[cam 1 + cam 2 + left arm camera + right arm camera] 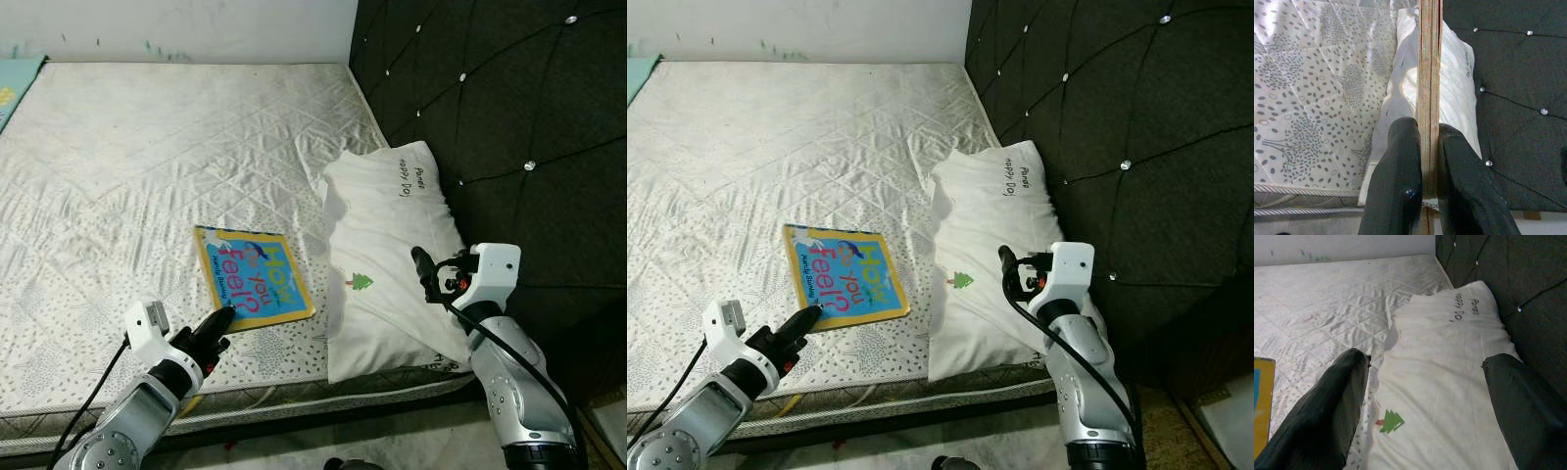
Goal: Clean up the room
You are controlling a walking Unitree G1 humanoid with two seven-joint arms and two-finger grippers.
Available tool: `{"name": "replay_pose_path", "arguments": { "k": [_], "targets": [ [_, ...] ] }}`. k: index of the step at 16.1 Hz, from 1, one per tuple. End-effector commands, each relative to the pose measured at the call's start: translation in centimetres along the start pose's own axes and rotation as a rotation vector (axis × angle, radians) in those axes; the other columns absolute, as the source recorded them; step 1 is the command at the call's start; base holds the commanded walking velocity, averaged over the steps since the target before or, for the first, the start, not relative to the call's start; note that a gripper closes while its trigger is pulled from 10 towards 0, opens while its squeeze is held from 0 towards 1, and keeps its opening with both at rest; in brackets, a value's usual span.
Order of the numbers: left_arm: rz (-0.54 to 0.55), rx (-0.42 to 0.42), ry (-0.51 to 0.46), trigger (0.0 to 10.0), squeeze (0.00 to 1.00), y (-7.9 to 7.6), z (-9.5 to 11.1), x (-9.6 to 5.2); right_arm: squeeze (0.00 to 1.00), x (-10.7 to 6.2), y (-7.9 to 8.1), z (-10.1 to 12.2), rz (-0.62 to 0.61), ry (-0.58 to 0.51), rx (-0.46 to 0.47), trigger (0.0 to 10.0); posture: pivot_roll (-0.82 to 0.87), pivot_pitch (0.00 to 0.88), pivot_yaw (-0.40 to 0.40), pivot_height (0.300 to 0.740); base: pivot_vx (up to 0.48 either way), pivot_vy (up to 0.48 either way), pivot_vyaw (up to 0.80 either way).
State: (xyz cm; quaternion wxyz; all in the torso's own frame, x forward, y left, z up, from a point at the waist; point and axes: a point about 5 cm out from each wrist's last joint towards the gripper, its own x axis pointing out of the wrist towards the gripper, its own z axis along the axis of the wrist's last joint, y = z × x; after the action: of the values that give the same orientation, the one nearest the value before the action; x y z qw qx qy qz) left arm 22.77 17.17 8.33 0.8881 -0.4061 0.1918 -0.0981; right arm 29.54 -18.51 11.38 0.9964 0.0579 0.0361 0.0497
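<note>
Book [253, 275] with a blue and yellow cover is held up above the quilted white mattress [147, 157], near its front edge. The left gripper [221, 322] is clenched on the book's near edge, one black finger on each side of the thin stacked board pages. The right gripper [1425, 396] hovers with fingers spread wide above a soft white pillow [387, 255], which lies against the dark tufted, studded headboard [509, 127], just right of the book.
</note>
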Motion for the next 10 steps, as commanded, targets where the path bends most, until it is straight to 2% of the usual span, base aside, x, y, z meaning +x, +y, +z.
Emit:
{"name": "replay_pose_path", "arguments": {
  "k": [1, 10],
  "targets": [
    [-0.007, 0.013, -0.011, 10.0, 0.0, -0.25, 0.17, -0.11, 0.0, -0.12, 0.14, 0.12, 0.013, 0.004, -0.006, 10.0, -0.07, 0.138, -0.059, 0.74, 0.0, 0.0, 0.0],
    [0.022, 0.03, -0.043, 10.0, 0.0, -0.12, 0.58, 0.21, 0.0, -0.15, 0.7, 0.21, 0.049, 0.001, 0.009, 10.0, -0.07, 0.143, -0.055, 0.74, 0.0, 0.0, 0.0]
  ]
}}
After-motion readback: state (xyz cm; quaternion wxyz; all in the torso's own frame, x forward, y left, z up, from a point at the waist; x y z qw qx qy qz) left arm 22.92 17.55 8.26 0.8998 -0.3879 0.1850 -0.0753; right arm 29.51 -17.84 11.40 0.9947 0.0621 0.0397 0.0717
